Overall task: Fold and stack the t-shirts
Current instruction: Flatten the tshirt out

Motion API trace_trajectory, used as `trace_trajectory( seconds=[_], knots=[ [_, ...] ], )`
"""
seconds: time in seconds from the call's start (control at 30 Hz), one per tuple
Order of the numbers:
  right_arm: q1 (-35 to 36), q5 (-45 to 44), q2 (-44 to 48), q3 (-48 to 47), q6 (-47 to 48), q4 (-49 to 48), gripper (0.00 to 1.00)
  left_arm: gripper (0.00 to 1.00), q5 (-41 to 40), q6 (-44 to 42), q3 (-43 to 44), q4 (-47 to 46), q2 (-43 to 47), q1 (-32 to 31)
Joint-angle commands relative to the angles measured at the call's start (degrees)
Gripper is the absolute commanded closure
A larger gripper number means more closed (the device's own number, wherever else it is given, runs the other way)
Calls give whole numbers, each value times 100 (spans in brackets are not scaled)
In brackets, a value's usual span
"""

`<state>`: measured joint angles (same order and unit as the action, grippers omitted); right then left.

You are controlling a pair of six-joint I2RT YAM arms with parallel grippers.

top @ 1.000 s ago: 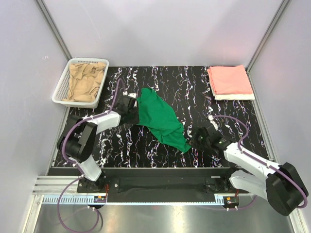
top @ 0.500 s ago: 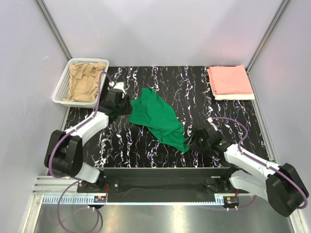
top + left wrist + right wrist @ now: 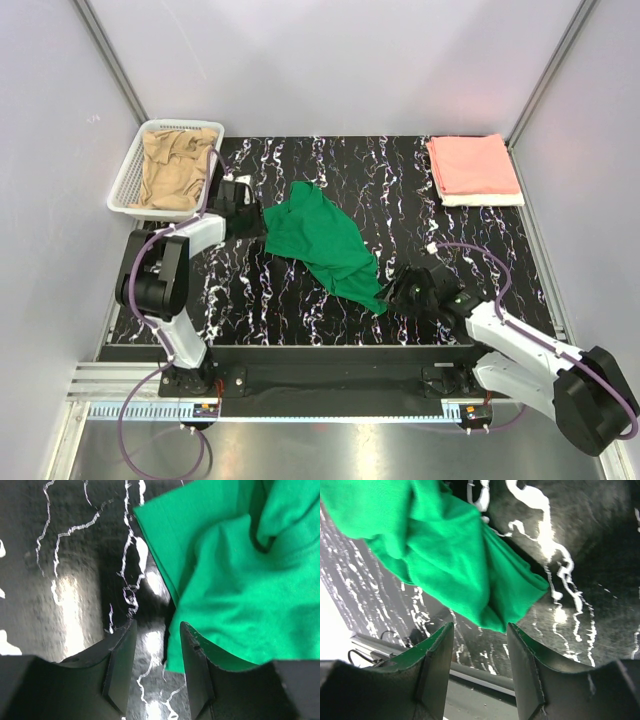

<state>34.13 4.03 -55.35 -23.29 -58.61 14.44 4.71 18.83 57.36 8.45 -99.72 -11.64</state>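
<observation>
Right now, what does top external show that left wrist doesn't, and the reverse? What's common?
Only top external: the white basket holding the tan t-shirt, the pink t-shirt folded on the white t-shirt at the far right, and the right gripper at the near tip of the green t-shirt. Only left wrist: close up, the left gripper is open, with the green hem beside one finger. Both: the green t-shirt, crumpled on the black marbled table.

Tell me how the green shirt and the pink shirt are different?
The green t-shirt is crumpled; the pink t-shirt is folded flat. The green t-shirt lies mid-table, right on the table; the pink t-shirt sits in the far right corner on a white t-shirt. Both are plain cloth.
</observation>
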Motion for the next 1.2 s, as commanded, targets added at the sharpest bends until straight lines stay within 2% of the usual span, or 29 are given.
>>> trace_trajectory(
  seconds=[0.0,0.3,0.43,0.53,0.63,0.7,0.77,0.8,0.83,0.93,1.0,1.03,1.07,1.17],
  knots=[
    [41,115,-2,123,-54,-134,46,55,678,-143,258,-159,-214,74],
    [50,-69,-54,272,-230,-108,41,59,1076,-116,433,-186,-627,74],
    [50,-377,-387,36,-64,-221,43,79,1190,-73,486,-115,-523,74],
    [41,-754,-739,-184,-10,-397,44,98,1190,15,530,-19,-250,74],
    [50,-641,-1186,-413,-132,-442,43,100,1137,208,548,43,40,65],
    [85,-728,-1372,-396,-395,-529,49,100,1208,244,609,174,302,22],
    [85,-816,-1461,-282,-467,-687,63,100,1051,174,714,393,462,-58],
    [94,-860,-1487,-281,-485,-688,85,100,971,139,845,664,671,-58],
    [94,-956,-1444,-299,-424,-670,100,100,892,95,908,780,786,-66],
    [94,-1429,-839,-674,-318,-5,100,100,462,7,1224,1298,1349,-58],
    [94,-1816,-269,-1070,-195,943,100,100,128,-37,1557,1659,1848,-49],
    [94,-2288,-135,-1560,-160,1304,100,100,22,-29,1646,1730,2034,-58],
    [85,-2519,-21,-1817,-125,1942,100,100,-109,-11,1812,1844,2218,-58],
    [94,-3039,287,-2714,77,2877,100,100,-129,68,2111,2107,2982,-58]
  ],
)
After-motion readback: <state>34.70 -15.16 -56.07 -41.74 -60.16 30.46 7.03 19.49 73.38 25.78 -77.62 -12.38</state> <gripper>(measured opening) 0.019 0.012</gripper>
